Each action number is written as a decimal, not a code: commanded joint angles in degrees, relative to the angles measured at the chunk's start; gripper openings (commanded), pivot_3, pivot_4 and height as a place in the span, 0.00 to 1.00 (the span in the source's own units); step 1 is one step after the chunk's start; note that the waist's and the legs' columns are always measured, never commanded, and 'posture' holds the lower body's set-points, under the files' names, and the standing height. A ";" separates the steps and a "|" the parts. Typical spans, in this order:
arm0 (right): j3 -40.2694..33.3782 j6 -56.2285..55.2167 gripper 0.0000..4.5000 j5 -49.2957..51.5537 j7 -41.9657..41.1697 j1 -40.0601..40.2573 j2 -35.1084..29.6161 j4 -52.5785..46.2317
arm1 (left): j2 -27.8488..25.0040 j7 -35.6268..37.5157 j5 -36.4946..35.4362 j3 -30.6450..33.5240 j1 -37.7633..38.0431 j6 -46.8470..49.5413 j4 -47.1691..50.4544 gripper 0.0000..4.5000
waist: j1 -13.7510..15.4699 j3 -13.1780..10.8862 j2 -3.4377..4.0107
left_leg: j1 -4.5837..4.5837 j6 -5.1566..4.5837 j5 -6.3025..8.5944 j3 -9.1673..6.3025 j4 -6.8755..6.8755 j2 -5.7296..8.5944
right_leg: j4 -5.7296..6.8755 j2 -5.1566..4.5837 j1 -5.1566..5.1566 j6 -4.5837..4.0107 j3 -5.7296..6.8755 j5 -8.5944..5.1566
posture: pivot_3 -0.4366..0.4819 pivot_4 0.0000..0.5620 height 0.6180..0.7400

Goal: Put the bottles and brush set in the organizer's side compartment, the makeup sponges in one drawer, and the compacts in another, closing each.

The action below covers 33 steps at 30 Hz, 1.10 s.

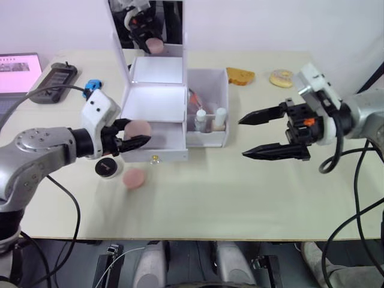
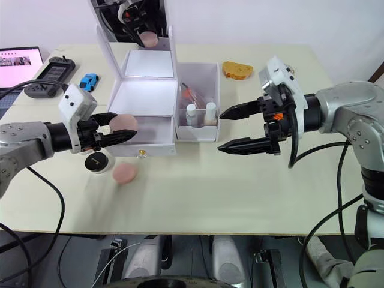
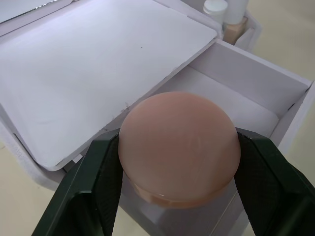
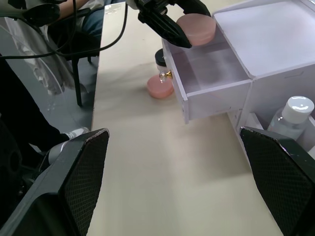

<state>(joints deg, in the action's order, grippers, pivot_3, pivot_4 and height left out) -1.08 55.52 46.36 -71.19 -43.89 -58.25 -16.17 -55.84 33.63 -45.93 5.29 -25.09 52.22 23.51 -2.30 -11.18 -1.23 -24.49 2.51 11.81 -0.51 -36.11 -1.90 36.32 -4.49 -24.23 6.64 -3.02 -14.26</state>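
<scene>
The white organizer (image 1: 155, 102) stands mid-table with its mirror lid up and one front drawer (image 1: 165, 141) pulled out. My left gripper (image 1: 139, 133) is opening around a pink makeup sponge (image 3: 179, 147), held just over the left end of that open drawer. A second sponge (image 1: 134, 177) lies on the table in front, beside a black compact (image 1: 107, 168). In the side compartment (image 1: 207, 139) stand two bottles (image 1: 201, 119) (image 1: 220, 117), with the brush set (image 2: 187, 93) behind them. To the right of the organizer my right gripper (image 1: 242, 138) hangs open, holding nothing.
At the back right lie a toast-shaped piece (image 1: 240, 75) and a round cookie (image 1: 281, 78). A blue toy car (image 1: 92, 86), a black handheld device (image 1: 54, 81) and a laptop (image 1: 18, 69) sit at the back left. Cables trail from both arms.
</scene>
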 commanded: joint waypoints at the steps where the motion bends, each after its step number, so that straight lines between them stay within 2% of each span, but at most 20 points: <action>1: -2.31 -0.52 1.00 0.85 0.35 -0.77 -0.38 -1.14 | 0.97 0.56 0.99 1.60 -1.24 -0.75 0.78 0.82 | 0.03 0.00 0.00 | 0.00 0.00 0.00 0.00 -0.01 0.00 | 0.00 0.00 0.00 0.01 0.00 0.01 | 0.48 0.27 0.98; 3: -2.18 -0.59 1.00 0.81 0.40 -0.88 -0.30 -0.99 | 1.38 0.82 1.37 1.77 -1.45 -0.63 0.98 0.99 | 0.05 0.00 0.00 | 0.00 0.00 0.00 0.00 -0.02 0.00 | 0.00 0.00 0.01 0.04 0.00 0.02 | 0.48 0.27 0.98; 8: -1.89 -0.83 1.00 0.66 0.43 -1.09 -0.18 -0.73 | 1.28 1.29 2.17 2.63 -1.91 -0.43 0.94 0.99 | 0.03 0.00 0.00 | 0.00 0.00 0.00 0.00 -0.02 0.00 | 0.00 0.00 0.01 0.05 -0.01 0.03 | 0.48 0.27 0.98; 17: -0.81 -2.59 1.00 -0.54 -0.89 -1.24 -0.21 0.35 | 0.04 3.53 -1.74 9.55 0.15 1.91 2.72 0.99 | 0.01 0.00 0.00 | 0.00 0.00 0.00 0.00 -0.03 0.00 | 0.00 0.00 0.01 0.05 -0.01 0.03 | 0.48 0.27 0.98; 21: 0.52 -11.82 1.00 -6.40 -0.76 -0.54 2.60 3.57 | -0.08 7.97 -8.25 21.98 7.40 2.42 5.05 0.99 | -0.48 0.00 -0.02 | 0.01 0.00 0.00 0.02 0.03 -0.01 | 0.00 0.00 -0.01 0.06 -0.03 0.03 | 0.48 0.27 0.98; 26: -1.36 -21.23 1.00 -13.07 0.81 2.72 4.14 12.46 | 0.59 13.74 -1.99 36.21 22.41 -3.97 -0.83 0.99 | -0.26 0.00 -0.02 | 0.04 0.00 0.00 0.02 0.01 -0.04 | 0.11 0.02 -0.08 0.04 -0.01 0.02 | 0.48 0.27 0.98; 29: -3.67 -29.88 1.00 -17.16 2.39 6.69 5.16 17.93 | 1.57 15.80 3.81 40.22 28.09 -11.17 -7.71 0.99 | 0.12 0.02 -0.07 | 0.04 0.00 0.00 0.02 -0.08 -0.02 | 0.08 -0.01 -0.01 0.00 -0.01 0.02 | 0.48 0.27 0.98; 33: -8.21 -36.16 1.00 -18.28 6.60 7.37 8.41 24.69 | 3.33 18.74 9.51 42.93 34.22 -20.02 -15.52 0.99 | -0.20 0.02 -0.07 | 0.04 0.01 0.00 0.14 -0.12 0.00 | -0.02 -0.10 0.05 -0.13 -0.04 0.10 | 0.48 0.27 0.98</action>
<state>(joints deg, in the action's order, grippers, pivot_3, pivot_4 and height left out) -5.33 22.18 28.06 -65.86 -35.29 -49.56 7.48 -52.73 50.94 -38.84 45.80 8.14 36.54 9.72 -2.49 -11.16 -1.30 -24.45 2.52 11.80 -0.36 -36.24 -1.89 36.30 -4.59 -24.18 6.50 -3.07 -14.14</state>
